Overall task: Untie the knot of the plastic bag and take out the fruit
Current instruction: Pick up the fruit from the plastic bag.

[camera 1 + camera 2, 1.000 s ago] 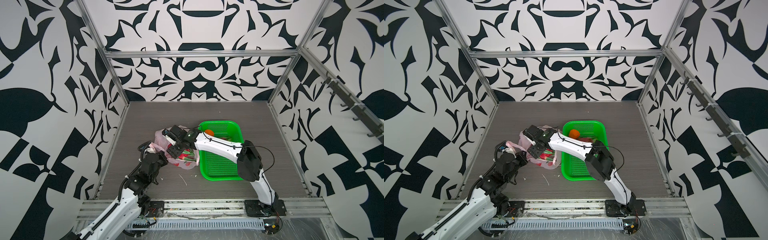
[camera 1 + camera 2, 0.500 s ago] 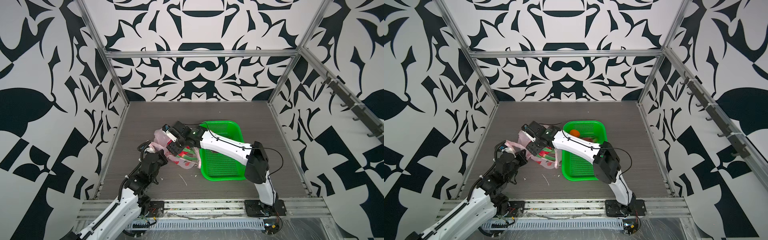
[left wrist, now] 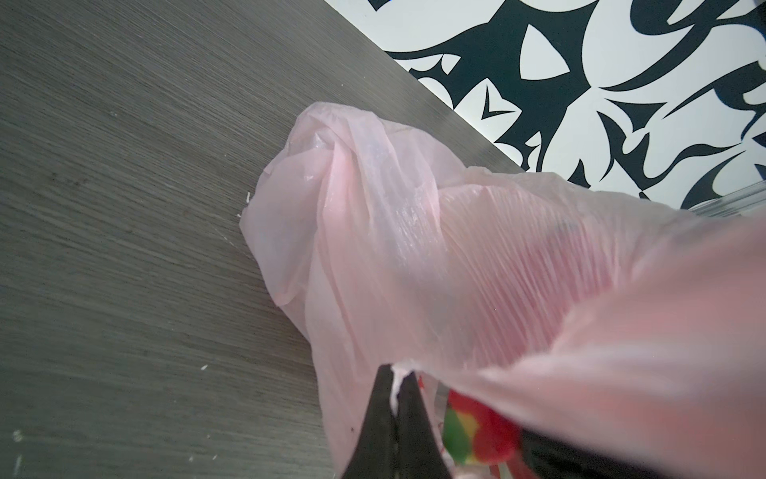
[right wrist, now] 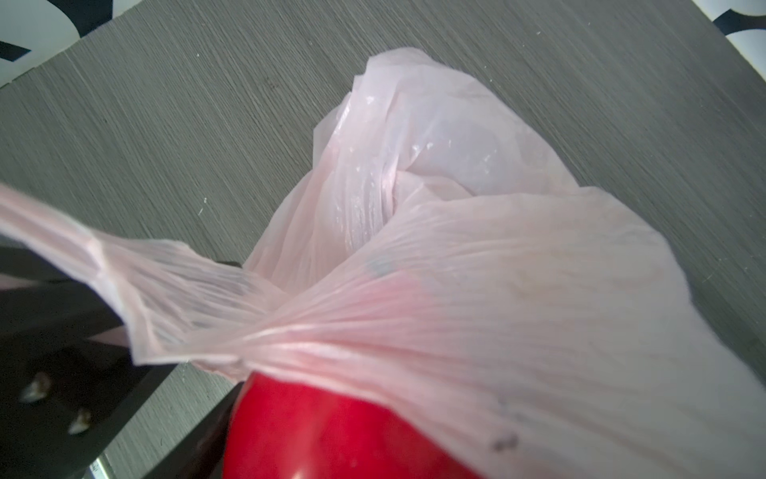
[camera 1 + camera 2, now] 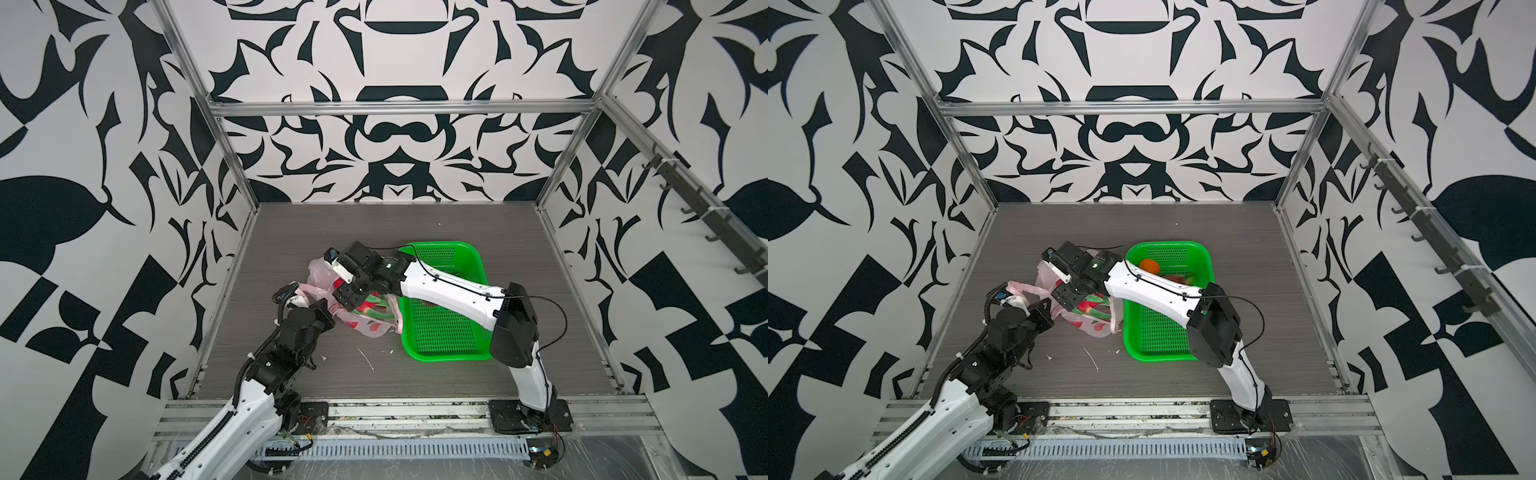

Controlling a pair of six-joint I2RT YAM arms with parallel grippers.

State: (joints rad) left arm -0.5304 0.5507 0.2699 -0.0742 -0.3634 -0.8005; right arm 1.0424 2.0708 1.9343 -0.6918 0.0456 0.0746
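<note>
The pink plastic bag (image 5: 361, 320) lies crumpled on the table, left of the green basket (image 5: 478, 266). My left gripper (image 3: 396, 377) is shut on a thin fold of the bag's edge, at the bag's near left (image 5: 1044, 313). My right gripper (image 5: 345, 293) reaches into the bag from above. A smooth red fruit (image 4: 331, 431) sits between its jaws, one black finger (image 4: 215, 414) against its side, and bag film drapes over it. A red-and-green fruit (image 5: 1090, 307) shows through the bag. An orange fruit (image 5: 1148, 266) lies in the basket. The knot is out of view.
The right arm (image 5: 449, 291) stretches across the basket's whole width. Small white scraps (image 5: 368, 359) lie on the table in front of the bag. Metal frame posts and patterned walls close in the table on three sides.
The right gripper has shifted slightly toward the back over the bag, and the elbow has moved right. The left arm and its grip have stayed where they were.
</note>
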